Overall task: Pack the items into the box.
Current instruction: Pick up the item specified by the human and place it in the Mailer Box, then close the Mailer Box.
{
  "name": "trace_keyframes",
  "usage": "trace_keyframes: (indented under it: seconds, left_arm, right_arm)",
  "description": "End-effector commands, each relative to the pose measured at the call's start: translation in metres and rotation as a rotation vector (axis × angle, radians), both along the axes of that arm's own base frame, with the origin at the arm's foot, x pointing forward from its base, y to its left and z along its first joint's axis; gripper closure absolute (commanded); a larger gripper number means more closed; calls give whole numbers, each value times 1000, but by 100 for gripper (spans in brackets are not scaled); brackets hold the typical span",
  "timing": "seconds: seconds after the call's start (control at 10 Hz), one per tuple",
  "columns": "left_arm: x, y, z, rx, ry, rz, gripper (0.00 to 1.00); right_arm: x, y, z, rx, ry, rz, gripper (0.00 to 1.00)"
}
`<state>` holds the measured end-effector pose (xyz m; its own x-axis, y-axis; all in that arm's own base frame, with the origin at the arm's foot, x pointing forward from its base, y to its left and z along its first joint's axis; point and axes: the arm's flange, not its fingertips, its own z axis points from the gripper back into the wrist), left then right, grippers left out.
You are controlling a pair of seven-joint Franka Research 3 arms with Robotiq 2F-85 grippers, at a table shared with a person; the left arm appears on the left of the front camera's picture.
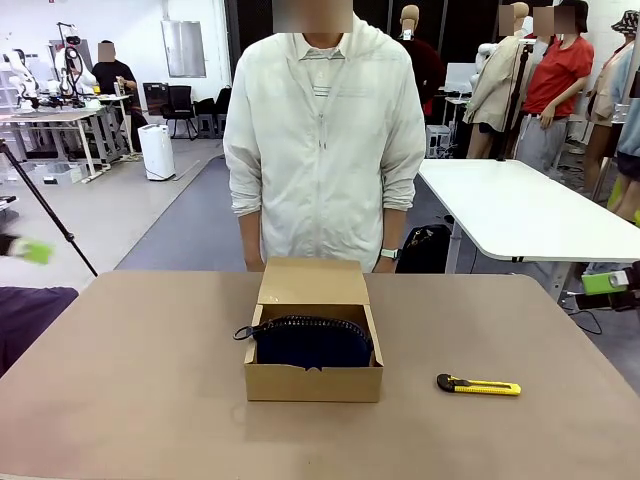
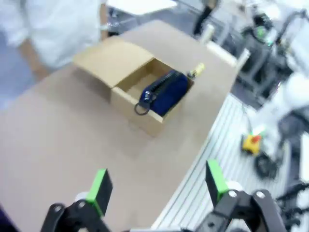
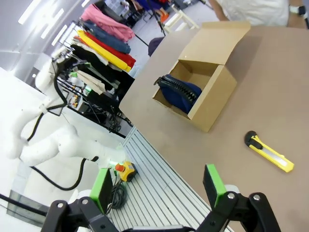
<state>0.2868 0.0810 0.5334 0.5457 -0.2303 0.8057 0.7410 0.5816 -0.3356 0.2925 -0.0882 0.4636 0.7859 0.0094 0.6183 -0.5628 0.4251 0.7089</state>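
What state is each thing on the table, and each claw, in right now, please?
box: open, flap folded back.
pouch: inside the box, zipper side up.
utility knife: lying flat, apart from the box.
left claw: open, empty.
right claw: open, empty.

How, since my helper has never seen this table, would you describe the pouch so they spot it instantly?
On the brown table, find the open cardboard box in the middle. The pouch lies inside it: navy-blue fabric with a black zipper, unlike the yellow utility knife outside the box.
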Motion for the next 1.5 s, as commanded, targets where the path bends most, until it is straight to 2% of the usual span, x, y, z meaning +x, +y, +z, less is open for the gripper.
trace_keyframes:
  seconds: [0.0,0.1,0.2,1.4]
  left_arm:
    - [-11,34,-32,-144,16,113,0]
    - [-12,45,-55,-209,15,150,0]
    - [-15,37,-12,-76,17,85,0]
    - [-15,37,-12,-76,17,85,0]
  right_arm:
    - [1,0,2,18,-15,-4,0]
    - [1,0,2,18,-15,-4,0]
    - [1,0,2,18,-15,-4,0]
    - [1,0,2,18,-15,-4,0]
